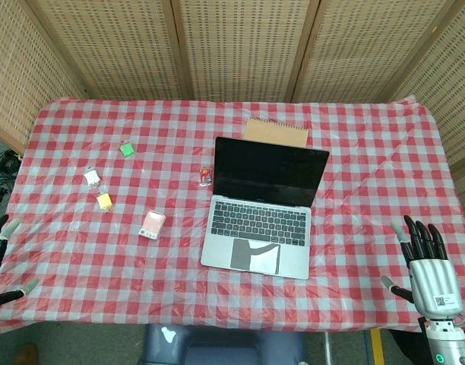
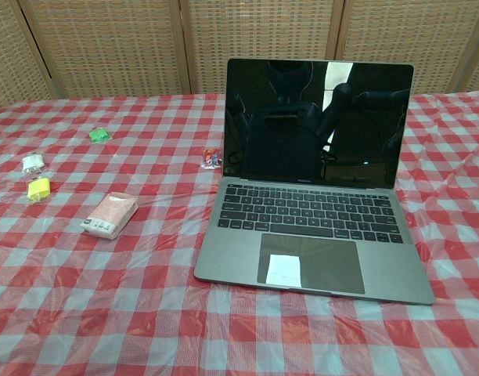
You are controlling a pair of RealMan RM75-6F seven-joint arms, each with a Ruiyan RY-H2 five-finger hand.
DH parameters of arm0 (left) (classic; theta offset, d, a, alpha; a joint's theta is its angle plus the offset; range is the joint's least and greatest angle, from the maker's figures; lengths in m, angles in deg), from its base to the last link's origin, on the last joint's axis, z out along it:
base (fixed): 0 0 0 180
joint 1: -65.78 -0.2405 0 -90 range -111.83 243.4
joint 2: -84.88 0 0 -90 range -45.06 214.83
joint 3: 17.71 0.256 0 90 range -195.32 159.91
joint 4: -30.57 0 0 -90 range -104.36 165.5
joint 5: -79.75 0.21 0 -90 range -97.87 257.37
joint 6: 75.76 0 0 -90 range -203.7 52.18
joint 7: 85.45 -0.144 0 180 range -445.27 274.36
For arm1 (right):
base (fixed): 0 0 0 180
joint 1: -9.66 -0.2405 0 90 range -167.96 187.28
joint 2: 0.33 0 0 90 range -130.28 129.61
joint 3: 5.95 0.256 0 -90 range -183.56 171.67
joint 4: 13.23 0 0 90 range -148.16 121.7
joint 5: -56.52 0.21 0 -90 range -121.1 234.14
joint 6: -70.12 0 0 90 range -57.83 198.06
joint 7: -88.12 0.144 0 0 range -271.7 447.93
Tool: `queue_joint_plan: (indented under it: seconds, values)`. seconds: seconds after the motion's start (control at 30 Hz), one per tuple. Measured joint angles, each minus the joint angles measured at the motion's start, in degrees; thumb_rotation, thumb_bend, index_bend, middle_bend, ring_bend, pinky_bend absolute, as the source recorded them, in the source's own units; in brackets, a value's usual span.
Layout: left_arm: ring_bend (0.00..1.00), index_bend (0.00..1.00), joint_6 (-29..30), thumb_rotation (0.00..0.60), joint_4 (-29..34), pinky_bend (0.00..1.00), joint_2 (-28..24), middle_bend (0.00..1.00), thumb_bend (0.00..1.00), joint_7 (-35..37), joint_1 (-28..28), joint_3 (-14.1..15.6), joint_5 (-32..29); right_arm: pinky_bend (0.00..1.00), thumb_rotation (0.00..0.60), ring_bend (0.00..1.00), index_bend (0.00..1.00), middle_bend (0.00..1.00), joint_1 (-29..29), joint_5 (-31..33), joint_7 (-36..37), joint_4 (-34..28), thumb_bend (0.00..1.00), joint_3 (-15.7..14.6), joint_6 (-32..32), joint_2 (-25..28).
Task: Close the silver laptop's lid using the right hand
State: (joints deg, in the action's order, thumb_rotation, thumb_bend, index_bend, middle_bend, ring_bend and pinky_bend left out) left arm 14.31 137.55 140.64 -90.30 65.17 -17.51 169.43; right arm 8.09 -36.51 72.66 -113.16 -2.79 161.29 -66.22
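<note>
The silver laptop [image 1: 257, 232] [image 2: 310, 243] stands open at the table's middle, its dark screen [image 1: 269, 173] [image 2: 318, 124] upright and facing me. A white slip lies on its trackpad [image 2: 285, 269]. My right hand [image 1: 426, 262] hangs at the near right corner of the table, well right of the laptop, fingers spread and holding nothing. Only fingertips of my left hand [image 1: 3, 258] show at the near left edge, apart and empty. Neither hand appears in the chest view.
A brown notepad [image 1: 275, 133] lies behind the laptop. Left of it sit a pink packet [image 1: 153, 224] [image 2: 109, 215], a yellow plug [image 1: 105, 201] [image 2: 38, 189], a white plug [image 1: 92, 178] [image 2: 32, 162], a green item [image 1: 127, 149] [image 2: 99, 135] and a small red item [image 1: 206, 176] [image 2: 211, 159].
</note>
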Motion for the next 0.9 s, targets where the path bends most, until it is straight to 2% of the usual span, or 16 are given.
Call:
queue_joint_plan:
  seconds: [0.23, 0.3, 0.4, 0.47, 0.5, 0.67, 0.77, 0.9]
  values:
    - [0.0, 0.0, -0.3, 0.6, 0.2, 0.0, 0.0, 0.0, 0.0, -0.1, 0.1, 0.0, -0.2, 0.0, 0.6, 0.0, 0.01, 0.0, -0.2, 0.5, 0.3, 0.2, 0.0, -0.2, -1.0, -0.1]
    - [0.0, 0.0, -0.6, 0.6, 0.0, 0.0, 0.1, 0.0, 0.0, -0.2, 0.3, -0.2, -0.5, 0.0, 0.6, 0.0, 0.01, 0.0, -0.7, 1.1, 1.0, 0.2, 0.03, 0.1, -1.8, -0.1]
    - [0.0, 0.0, -1.5, 0.6, -0.2, 0.0, 0.4, 0.0, 0.0, -0.4, 0.7, -0.3, -1.1, 0.0, 0.6, 0.0, 0.01, 0.0, -2.1, 2.1, 2.2, 0.1, 0.25, 1.1, -3.8, 0.4]
    - [0.0, 0.0, -2.4, 0.6, -0.4, 0.0, 0.6, 0.0, 0.0, -0.6, 1.1, -0.5, -1.8, 0.0, 0.6, 0.0, 0.01, 0.0, -3.6, 3.2, 2.5, -0.2, 0.45, 2.1, -5.8, 1.3]
    - [0.0, 0.0, -2.7, 0.6, -0.5, 0.0, 0.8, 0.0, 0.0, -0.8, 1.3, -0.6, -2.3, 0.0, 0.6, 0.0, 0.01, 0.0, -4.4, 3.8, 2.6, -0.5, 0.5, 2.7, -6.9, 1.7]
    - [0.0, 0.0, -4.9, 0.6, -0.9, 0.0, 1.6, 0.0, 0.0, -1.8, 2.5, -1.4, -4.6, 0.0, 0.6, 0.0, 0.03, 0.0, -10.4, 9.7, 3.1, -2.7, 0.89, 7.4, -15.3, 4.9]
    - [0.0, 0.0, -5.6, 0.6, -1.1, 0.0, 2.0, 0.0, 0.0, -2.5, 3.0, -1.7, -5.2, 0.0, 0.6, 0.0, 0.03, 0.01, -14.7, 14.8, 3.2, -3.7, 1.0, 10.5, -21.3, 6.7]
    - [0.0, 0.0, -6.7, 0.6, -1.4, 0.0, 2.5, 0.0, 0.0, -3.2, 3.7, -2.2, -6.7, 0.02, 0.6, 0.0, 0.04, 0.03, -20.8, 23.1, 3.8, -4.1, 1.0, 14.6, -29.6, 8.1]
